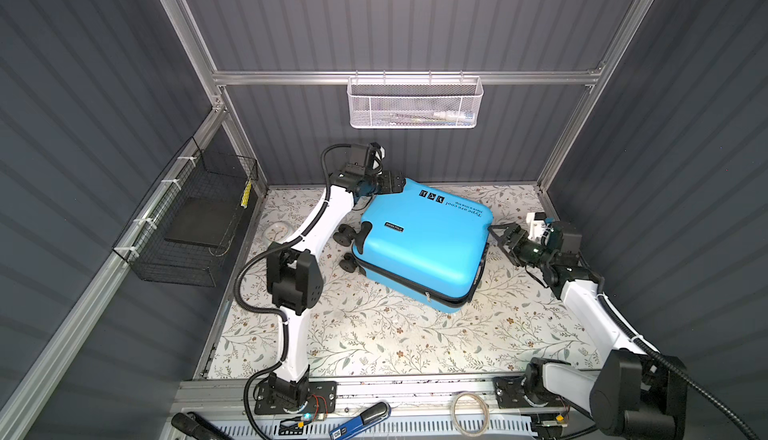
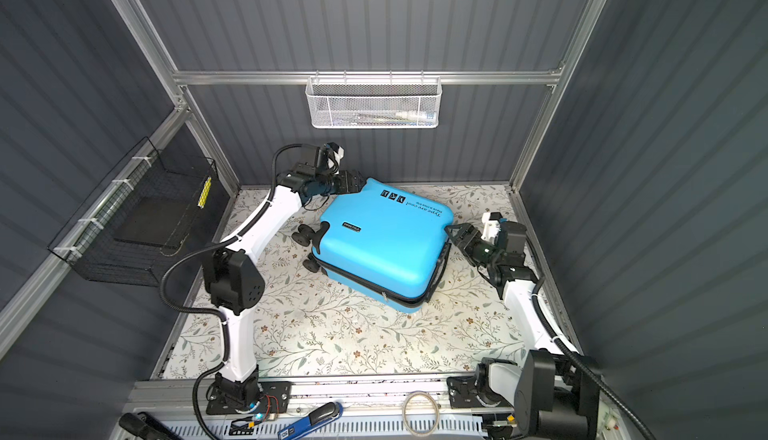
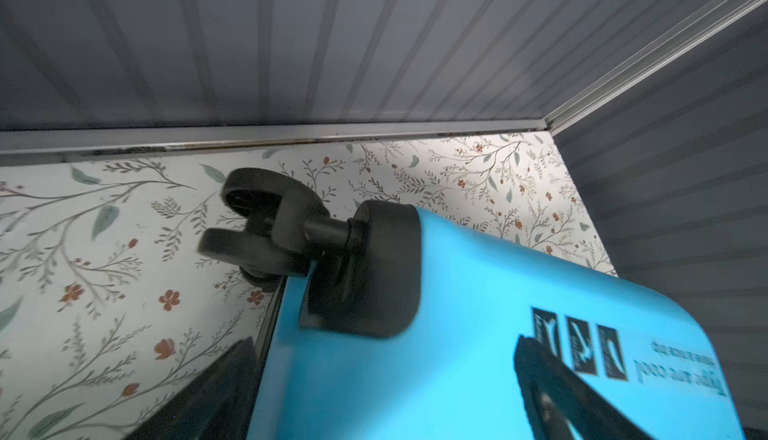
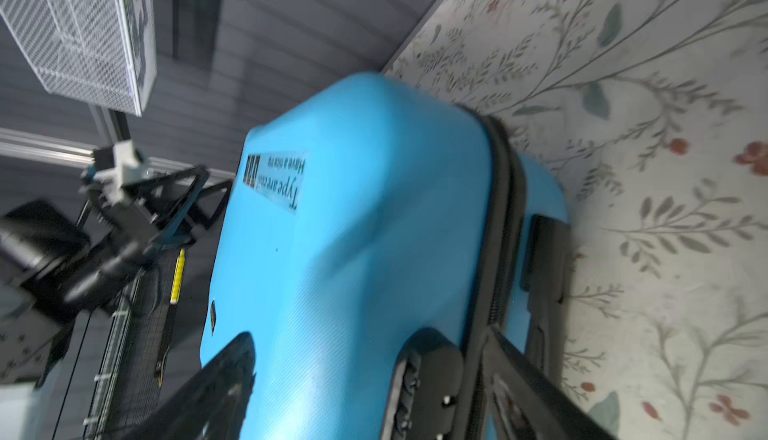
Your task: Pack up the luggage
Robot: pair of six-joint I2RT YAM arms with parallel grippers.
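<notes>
The luggage [image 1: 419,247] [image 2: 382,242], a bright blue hard-shell suitcase, lies closed on the floral table with its black wheels [image 1: 345,236] pointing left. My left gripper [image 1: 395,184] [image 2: 355,182] is at its far left corner. In the left wrist view the left gripper [image 3: 384,359] stands open, fingers wide on either side of the blue shell [image 3: 457,355] by a wheel [image 3: 257,218]. My right gripper [image 1: 500,236] [image 2: 453,232] is at the suitcase's right side. In the right wrist view the right gripper [image 4: 368,338] is open, straddling the upper shell [image 4: 353,230] beside the black zipper seam [image 4: 498,209].
A white mesh basket [image 1: 415,103] hangs on the back rail. A black wire basket [image 1: 191,226] hangs on the left wall. A small clear dish [image 1: 276,232] sits at the table's left edge. A blue tool [image 1: 361,419] and a coiled ring [image 1: 469,413] lie on the front rail.
</notes>
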